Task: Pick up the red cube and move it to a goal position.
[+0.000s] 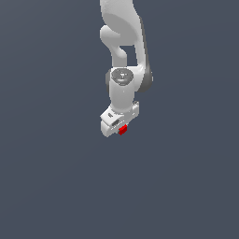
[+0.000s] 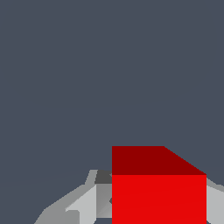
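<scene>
we see the white gripper [image 1: 119,128] clamped on the red cube [image 1: 123,130], which sits between its fingers [image 2: 85,203] above the plain grey ground. we find no readable writing, brand or label on the cube or the arm [image 1: 122,42].

Both renders are evenly, softly lit against a flat slate-grey backdrop, with no cast shadows and no glare. Edges look coarse and jagged, not blurred. In the wrist view the small bright-red plain-faced cube [image 2: 159,192] at 5 o'clock has one face darker than the other.
</scene>
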You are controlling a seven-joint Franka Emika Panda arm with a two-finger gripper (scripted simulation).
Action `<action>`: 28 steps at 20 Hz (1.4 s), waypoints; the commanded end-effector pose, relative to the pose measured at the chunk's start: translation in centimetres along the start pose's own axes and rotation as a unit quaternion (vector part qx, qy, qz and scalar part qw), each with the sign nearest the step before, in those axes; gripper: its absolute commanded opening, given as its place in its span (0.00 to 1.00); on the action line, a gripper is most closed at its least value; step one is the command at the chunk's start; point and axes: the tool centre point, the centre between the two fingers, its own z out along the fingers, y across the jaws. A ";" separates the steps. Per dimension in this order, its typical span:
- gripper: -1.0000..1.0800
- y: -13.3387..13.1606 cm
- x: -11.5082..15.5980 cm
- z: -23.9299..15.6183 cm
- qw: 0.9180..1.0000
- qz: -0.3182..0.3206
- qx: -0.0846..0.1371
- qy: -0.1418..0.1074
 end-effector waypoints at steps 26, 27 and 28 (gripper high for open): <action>0.00 13.4 1.5 -20.2 1.000 0.000 -0.001 0.000; 0.00 13.6 1.5 -20.5 1.000 0.000 -0.001 0.000; 0.00 13.8 1.6 -20.7 1.000 0.000 -0.001 0.000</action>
